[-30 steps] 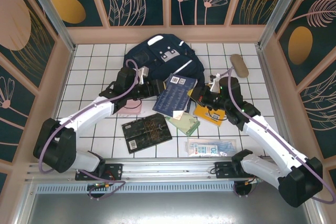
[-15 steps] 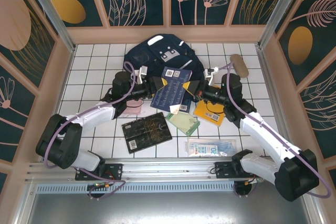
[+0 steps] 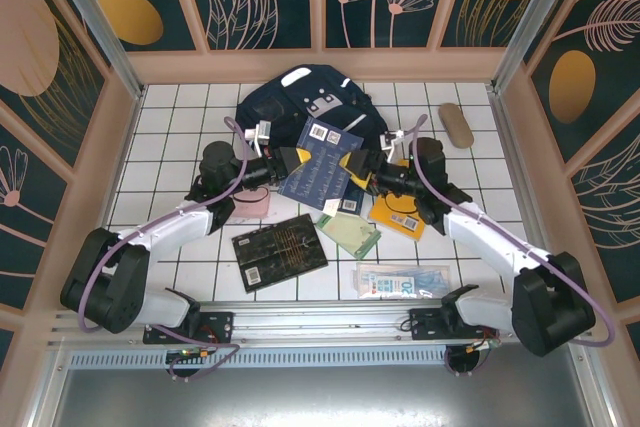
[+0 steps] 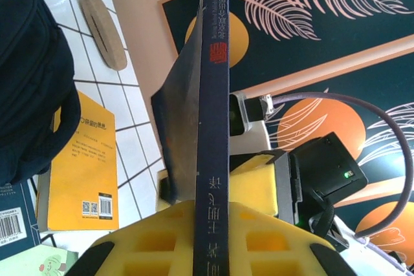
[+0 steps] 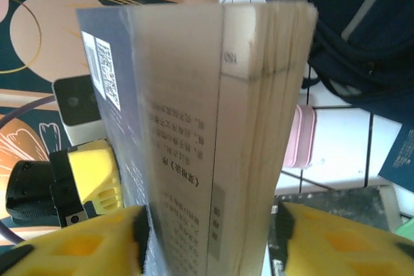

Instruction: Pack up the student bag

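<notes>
**Desk:** Which step is this?

**Operator:** A handover, I judge; my left gripper [image 3: 287, 160] is clamped on the spine of the navy book [image 3: 322, 157]; my right gripper [image 3: 358, 164] is opening at its page edge; the book hangs between them, off the table [image 3: 180, 127]; next, the right side must come clear so the left can carry it to the bag's opening, which I cannot make out.

**Desk:** And the bag?

**Operator:** The student bag [image 3: 300, 105] lies flat at the far middle, just beyond the book; its long axis runs left-to-right; what looks like its handle end points at the far wall.
</notes>
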Controlling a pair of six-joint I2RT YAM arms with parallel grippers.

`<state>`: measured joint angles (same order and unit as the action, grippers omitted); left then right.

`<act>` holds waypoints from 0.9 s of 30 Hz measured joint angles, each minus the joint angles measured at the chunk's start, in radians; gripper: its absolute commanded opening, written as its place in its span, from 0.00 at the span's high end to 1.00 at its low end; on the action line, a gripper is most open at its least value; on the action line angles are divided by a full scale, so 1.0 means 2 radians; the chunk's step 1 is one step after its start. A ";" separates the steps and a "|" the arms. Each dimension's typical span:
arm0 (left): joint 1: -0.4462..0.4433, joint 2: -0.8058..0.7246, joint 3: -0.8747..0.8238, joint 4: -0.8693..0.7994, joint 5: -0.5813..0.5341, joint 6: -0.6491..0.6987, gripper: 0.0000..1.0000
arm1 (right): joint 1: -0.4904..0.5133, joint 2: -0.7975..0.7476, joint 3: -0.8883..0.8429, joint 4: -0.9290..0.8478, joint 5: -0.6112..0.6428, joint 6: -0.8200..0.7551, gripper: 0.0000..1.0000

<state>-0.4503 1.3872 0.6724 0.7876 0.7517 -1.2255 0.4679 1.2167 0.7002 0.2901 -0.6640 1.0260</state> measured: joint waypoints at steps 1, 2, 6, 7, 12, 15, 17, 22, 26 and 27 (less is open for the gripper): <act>0.000 0.000 -0.001 0.004 0.000 -0.002 1.00 | 0.004 0.004 0.000 0.001 0.000 0.001 0.35; 0.000 0.000 -0.002 0.009 0.000 -0.004 1.00 | 0.008 0.009 0.001 0.003 0.000 0.001 0.32; 0.000 -0.002 -0.002 0.021 0.000 -0.011 1.00 | 0.020 0.027 0.001 0.022 0.000 0.007 0.25; 0.001 -0.002 -0.002 0.022 0.000 -0.013 1.00 | 0.020 0.031 0.001 0.029 -0.002 0.010 0.25; 0.006 -0.003 -0.002 0.024 -0.001 -0.019 1.00 | 0.027 0.049 -0.007 0.090 -0.011 0.037 0.24; 0.006 -0.003 -0.002 0.026 0.000 -0.019 1.00 | 0.031 0.049 -0.015 0.134 -0.020 0.056 0.25; 0.006 -0.003 -0.002 0.027 -0.001 -0.020 1.00 | 0.031 0.048 -0.017 0.158 -0.023 0.064 0.31; 0.006 -0.003 -0.002 0.025 -0.006 -0.016 1.00 | 0.031 0.025 -0.019 0.168 -0.018 0.064 0.58; 0.006 0.000 -0.001 0.022 -0.010 -0.010 0.99 | 0.031 0.002 -0.019 0.153 -0.006 0.053 0.68; 0.006 0.002 0.001 0.021 -0.010 -0.008 0.99 | 0.031 0.002 -0.019 0.148 -0.004 0.049 0.75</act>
<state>-0.4393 1.3911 0.6735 0.8299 0.7326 -1.2419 0.5304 1.2201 0.6624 0.5865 -0.6727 1.1244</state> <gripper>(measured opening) 0.145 0.311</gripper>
